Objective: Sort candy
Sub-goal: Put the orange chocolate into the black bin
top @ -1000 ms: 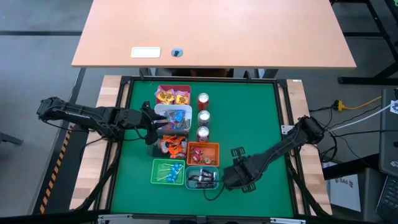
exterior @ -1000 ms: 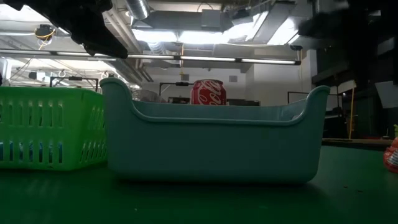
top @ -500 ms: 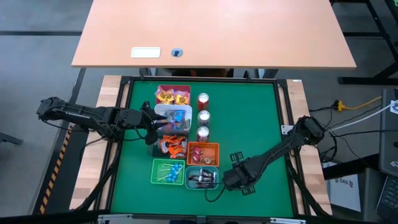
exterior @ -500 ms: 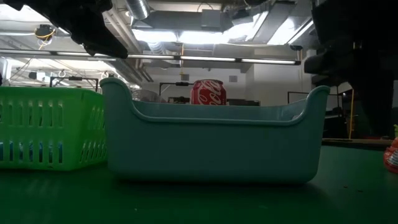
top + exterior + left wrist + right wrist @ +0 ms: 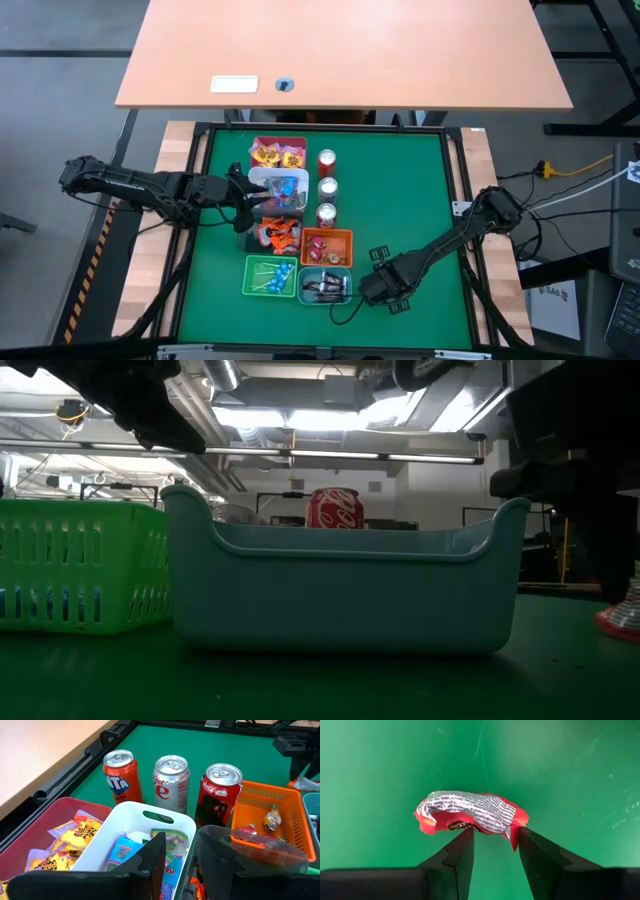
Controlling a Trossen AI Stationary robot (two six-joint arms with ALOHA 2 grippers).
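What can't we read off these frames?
- Right pincer on the red candy: right wrist view shows fingers flanking it; contact unclear. High view: arm covers it.
- Teal bin contents: low view, wall hides them; high view shows dark-and-white wrapped pieces, labels too small to read.
- Green bin: cut by low view's edge.

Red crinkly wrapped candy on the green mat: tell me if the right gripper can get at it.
Probably yes: the right gripper stands open over the red crinkly wrapped candy, with only bare green mat around it.
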